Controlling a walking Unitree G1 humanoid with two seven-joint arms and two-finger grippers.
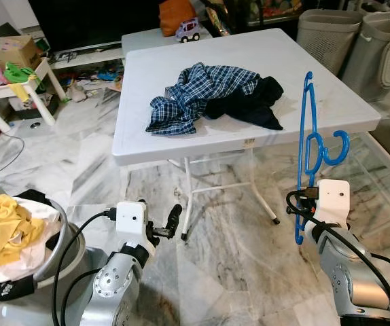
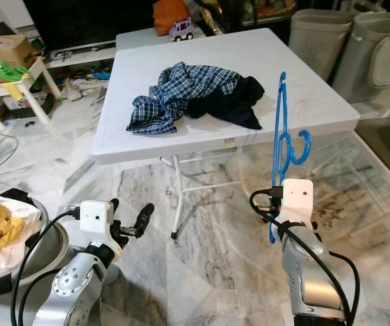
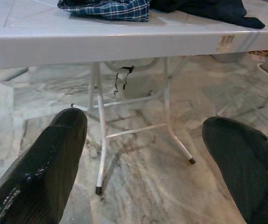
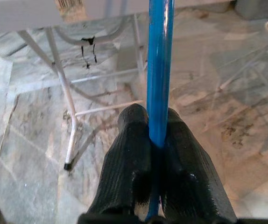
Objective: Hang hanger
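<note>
The folding table (image 1: 249, 129) stands in the middle of the floor, and everything else is placed from it. On its top, toward the middle, lies a heap of clothes (image 1: 208, 95). Beyond its far edge, on a second surface, sits a toy car (image 1: 189, 30). Behind the table to its right stand two laundry baskets (image 1: 348, 47), side by side. Well to the table's left is a low stand (image 1: 18, 85) with a cardboard box (image 1: 8, 49) on it. Before the table's near right corner the hanger (image 1: 310, 146) stands upright, pinched in the right gripper (image 4: 157, 140). Before its near left corner hovers the left gripper (image 1: 168, 223), and farther left lies a basin (image 1: 52, 244) with cloth in it.
</note>
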